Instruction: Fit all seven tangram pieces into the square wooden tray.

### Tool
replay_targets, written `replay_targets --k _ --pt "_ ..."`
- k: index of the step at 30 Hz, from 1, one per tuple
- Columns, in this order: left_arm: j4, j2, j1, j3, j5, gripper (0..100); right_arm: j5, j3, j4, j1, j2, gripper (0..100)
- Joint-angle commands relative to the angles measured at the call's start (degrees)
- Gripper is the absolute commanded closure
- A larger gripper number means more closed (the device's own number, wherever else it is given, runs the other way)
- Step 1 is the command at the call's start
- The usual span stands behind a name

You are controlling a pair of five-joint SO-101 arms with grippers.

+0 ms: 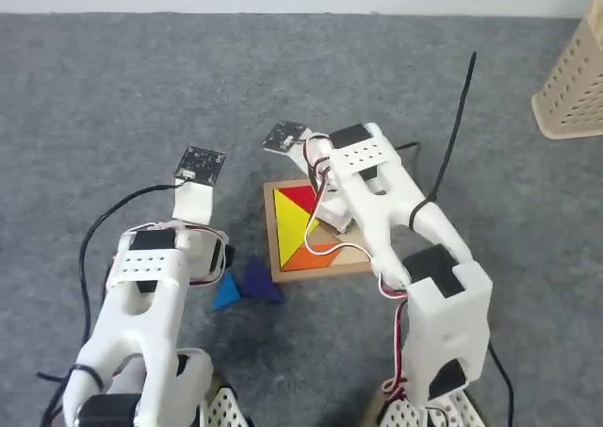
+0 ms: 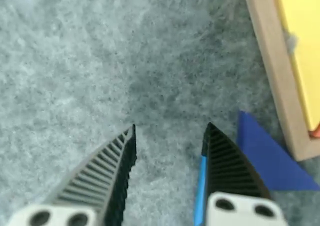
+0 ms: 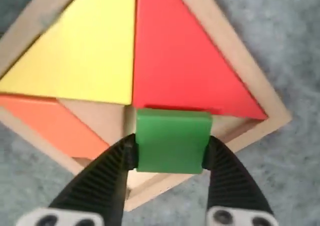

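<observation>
Green square [image 3: 172, 141]: clamped by two opposite sides in the right gripper [image 3: 170, 141], over the tray's bare wood, just beside the red triangle [image 3: 180, 56].
Wooden tray [image 1: 269, 229]: near the middle of the grey surface [image 1: 141, 97].
Seated pieces: red triangle and yellow triangle [image 3: 85, 56] meet along one edge; orange piece [image 3: 55, 121] lies along the tray edge nearest the arms.
Loose pieces: light blue triangle [image 1: 226, 293] and dark blue triangle [image 1: 257, 278], side by side on the surface just outside the tray's left edge.
Left gripper [image 2: 170, 128]: jaws spread with nothing between them (bare surface below), the dark blue triangle just beside one finger.
Beige perforated object [image 1: 575, 78]: at the surface's far right edge.
</observation>
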Motion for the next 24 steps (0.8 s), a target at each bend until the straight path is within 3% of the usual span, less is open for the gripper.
replay_targets --k 1,12,18,24 --pt "-0.97 -1.93 0.00 -0.13 0.26 80 -0.62 -3.34 1.98 -1.01 -1.10 80.2" --pt "-0.97 -2.02 -0.09 -0.13 0.26 80 -1.05 -3.34 2.86 -0.75 -1.27 80.4" --pt "-2.02 -1.85 -0.09 -0.13 0.26 80 -4.57 -2.99 1.54 -0.92 -5.05 87.9" --pt "-2.02 -1.85 -0.09 -0.13 0.26 80 -5.98 -2.99 1.01 -0.22 -6.20 88.4"
